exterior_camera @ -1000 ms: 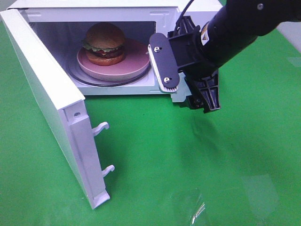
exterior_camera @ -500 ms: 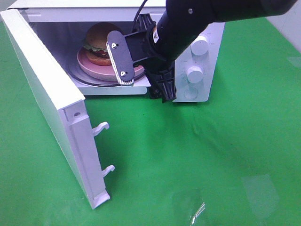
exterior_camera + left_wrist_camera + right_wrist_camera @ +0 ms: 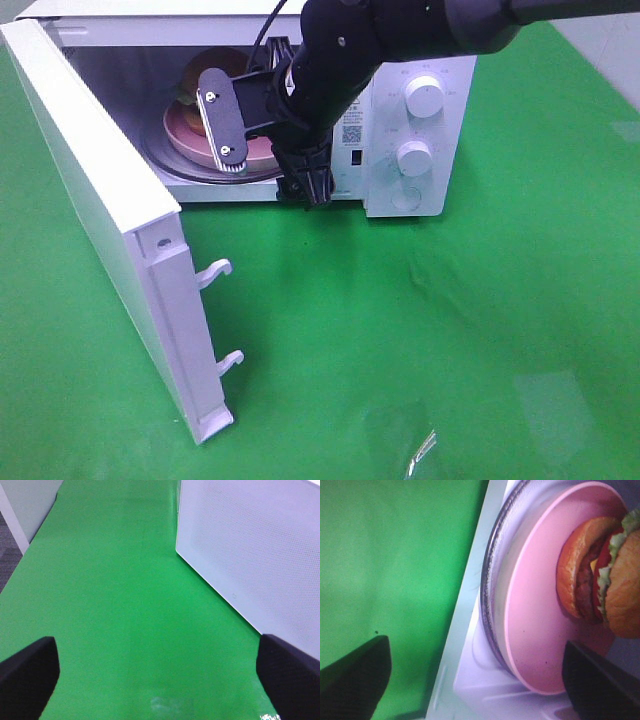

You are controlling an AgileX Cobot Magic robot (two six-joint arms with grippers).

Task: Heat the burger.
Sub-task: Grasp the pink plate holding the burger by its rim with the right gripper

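The right hand, spread wide and empty at the microwave mouth, has the burger on its plate just ahead, deeper inside, far nearer than the left.

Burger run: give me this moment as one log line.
burger: on pink plate, inside microwave | door: open | right hand: open, at opening | left hand: open, idle

You've got the microwave w/ door swung wide open on green mat. Burger sits on pink plate inside, mostly hidden behind right gripper, jaws spread, at the cavity mouth.
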